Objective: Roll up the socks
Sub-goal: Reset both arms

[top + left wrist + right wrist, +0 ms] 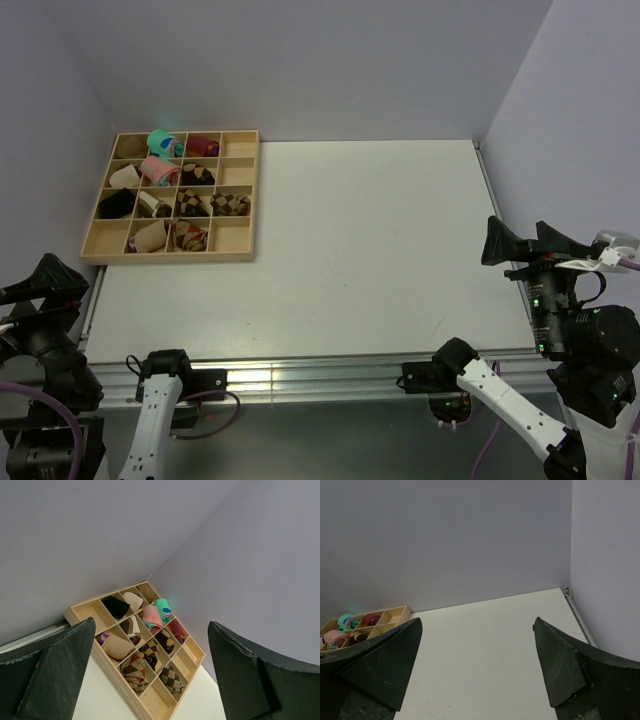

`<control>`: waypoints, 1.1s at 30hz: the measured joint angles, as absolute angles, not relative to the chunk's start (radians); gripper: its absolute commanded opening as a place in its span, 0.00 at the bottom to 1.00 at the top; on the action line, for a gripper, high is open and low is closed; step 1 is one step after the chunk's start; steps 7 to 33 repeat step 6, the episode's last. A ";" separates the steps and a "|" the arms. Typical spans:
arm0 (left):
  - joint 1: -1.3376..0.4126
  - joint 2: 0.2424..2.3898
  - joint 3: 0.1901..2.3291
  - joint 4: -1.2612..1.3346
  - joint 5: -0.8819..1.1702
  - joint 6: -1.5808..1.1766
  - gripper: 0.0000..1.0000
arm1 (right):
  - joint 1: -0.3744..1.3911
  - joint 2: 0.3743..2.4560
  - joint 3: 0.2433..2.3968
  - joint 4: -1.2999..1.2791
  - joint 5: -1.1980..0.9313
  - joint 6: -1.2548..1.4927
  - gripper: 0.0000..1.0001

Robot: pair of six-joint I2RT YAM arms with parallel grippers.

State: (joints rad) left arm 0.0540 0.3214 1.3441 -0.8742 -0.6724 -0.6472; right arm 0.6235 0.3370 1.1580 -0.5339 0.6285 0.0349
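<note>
tray [170, 257]: pale bare wood | argyle socks [134, 666]: knit cloth | table [380, 230]: matt white

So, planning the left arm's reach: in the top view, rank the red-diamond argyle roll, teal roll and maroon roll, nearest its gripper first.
1. Red-diamond argyle roll, near row.
2. Teal roll, far row.
3. Maroon roll, right of teal.

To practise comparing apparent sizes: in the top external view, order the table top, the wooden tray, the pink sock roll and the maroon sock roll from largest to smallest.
1. Table top
2. Wooden tray
3. Pink sock roll
4. Maroon sock roll
</note>
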 measured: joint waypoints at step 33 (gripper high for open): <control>0.049 0.321 1.329 -0.855 -0.679 -0.647 1.00 | 0.624 0.337 1.157 -0.524 0.624 0.035 1.00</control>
